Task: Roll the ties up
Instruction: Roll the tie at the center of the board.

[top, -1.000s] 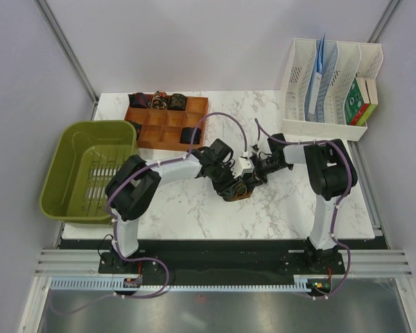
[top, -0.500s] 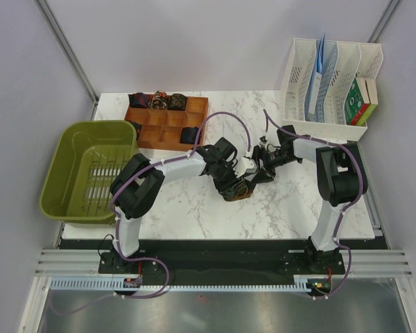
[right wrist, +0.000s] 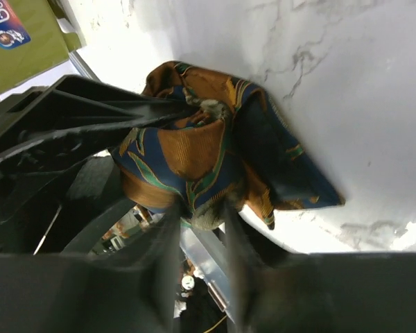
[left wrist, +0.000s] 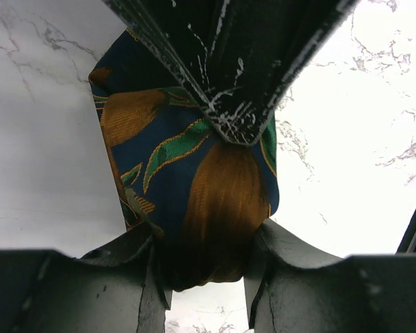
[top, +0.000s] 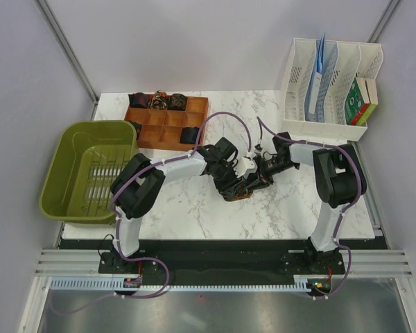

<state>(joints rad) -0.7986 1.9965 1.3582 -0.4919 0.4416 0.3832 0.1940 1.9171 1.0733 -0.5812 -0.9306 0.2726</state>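
A tie (top: 241,192), rolled into a small bundle, dark blue with orange and green patterning, lies on the marble table near the middle. My left gripper (top: 230,186) is shut on it from the left. In the left wrist view the roll (left wrist: 194,173) sits squeezed between my left gripper's (left wrist: 202,257) fingers. My right gripper (top: 258,178) reaches in from the right. In the right wrist view its (right wrist: 202,229) blurred fingers close round a lower fold of the tie (right wrist: 194,149). One right finger (left wrist: 222,69) presses on the roll's top.
A wooden compartment tray (top: 163,125) stands at the back left with rolled ties (top: 157,101) in its far row and one (top: 190,134) in the near right cell. A green basket (top: 90,170) is at the left. A white file rack (top: 329,83) is at the back right.
My right gripper drew back a little from the roll, then came in on it again. My left gripper stayed on the tie, almost unmoved.
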